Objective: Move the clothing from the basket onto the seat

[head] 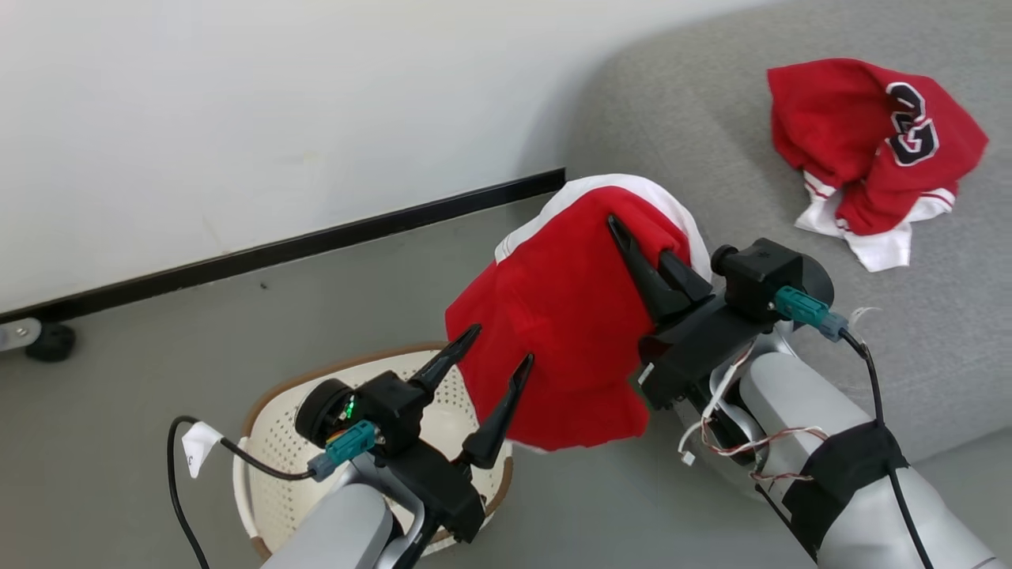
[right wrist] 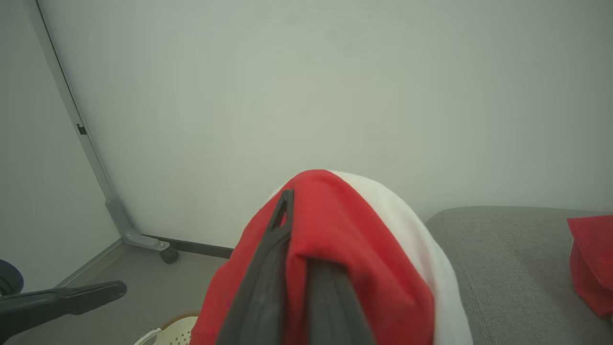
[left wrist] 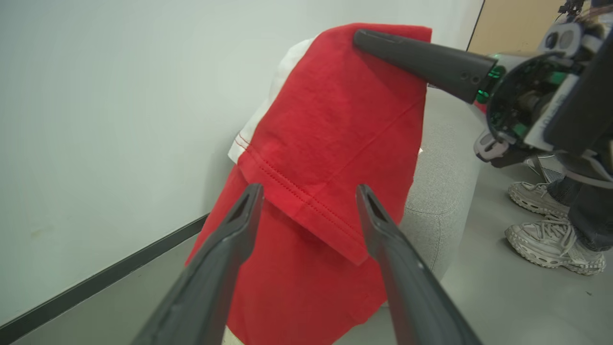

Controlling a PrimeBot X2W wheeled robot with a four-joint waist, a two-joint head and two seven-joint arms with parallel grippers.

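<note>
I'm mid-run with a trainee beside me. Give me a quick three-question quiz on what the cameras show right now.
1. True or false: the right gripper is shut on the red garment hanging from it.
2. Fill the gap: the left gripper, seen over the basket in the head view, has its jaws ____.
3. Where does the numbered garment lie? A: in the basket. B: on the seat. C: on the floor.

Key: 1 true; 2 open; 3 B.
</note>
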